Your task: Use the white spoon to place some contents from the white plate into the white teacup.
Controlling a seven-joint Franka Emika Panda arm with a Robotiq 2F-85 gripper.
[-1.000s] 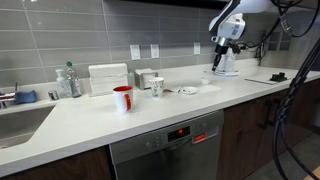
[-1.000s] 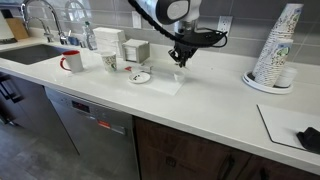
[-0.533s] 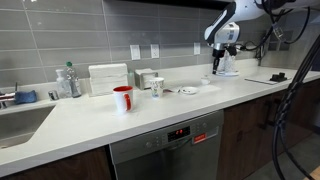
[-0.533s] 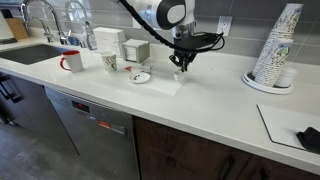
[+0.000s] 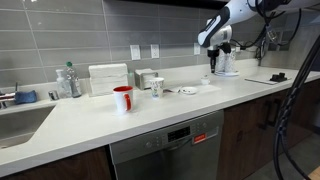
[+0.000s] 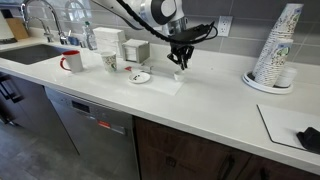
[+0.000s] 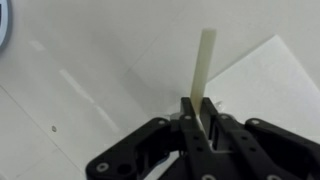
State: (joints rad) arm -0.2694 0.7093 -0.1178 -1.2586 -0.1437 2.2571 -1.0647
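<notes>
Nearby, red mug (image 6: 71, 62) beside white teacup (image 6: 110, 62).

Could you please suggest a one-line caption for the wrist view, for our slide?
Gripper shut on the white spoon, held above the pale countertop and a white sheet.

Kitchen: sink (image 5: 15, 122), dishwasher (image 5: 166, 150), tiled backsplash (image 5: 60, 35), long countertop (image 5: 110, 120).

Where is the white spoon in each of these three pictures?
An exterior view: the white spoon hangs upper right, under the arm.
An exterior view: it hangs top centre, above the counter.
Wrist view: centre, a pale stick between black jaws.
Shared landmark: the white sheet below it.
</notes>
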